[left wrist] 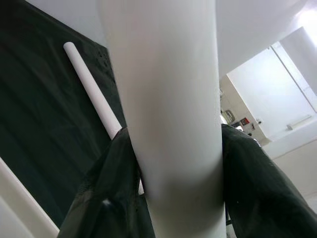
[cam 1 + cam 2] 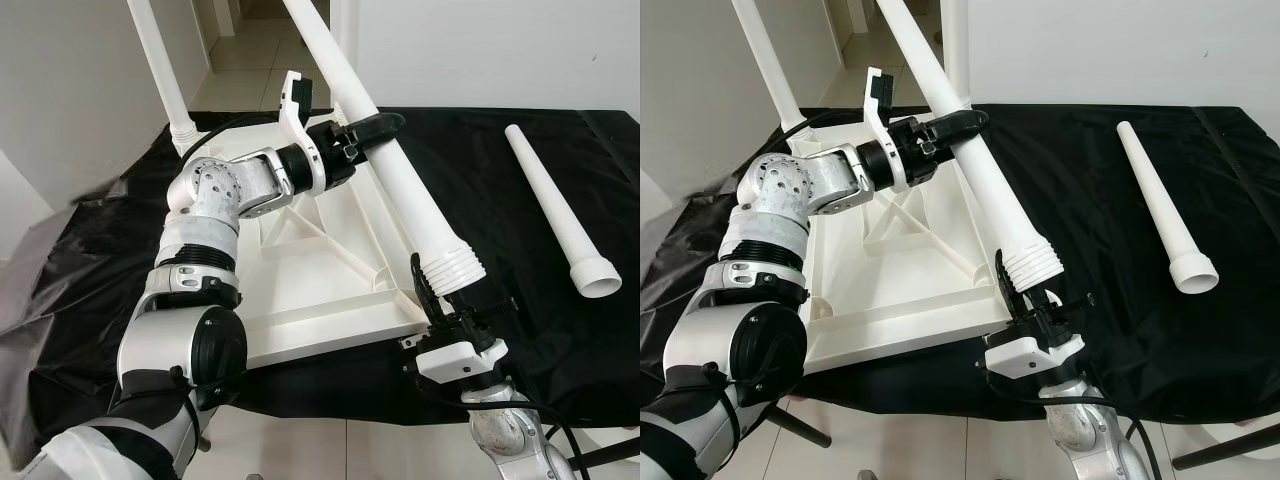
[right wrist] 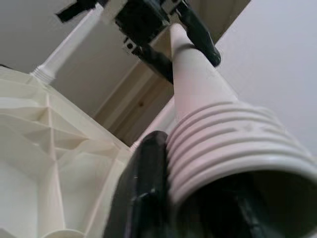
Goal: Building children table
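While clamped mid-shaft by left gripper (image 2: 372,128), leg (image 2: 400,190).

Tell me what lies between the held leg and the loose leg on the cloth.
In the left eye view, only bare black cloth separates the held leg from the loose leg.

No text, label, brand, number or sign can be read on anything in these pictures.
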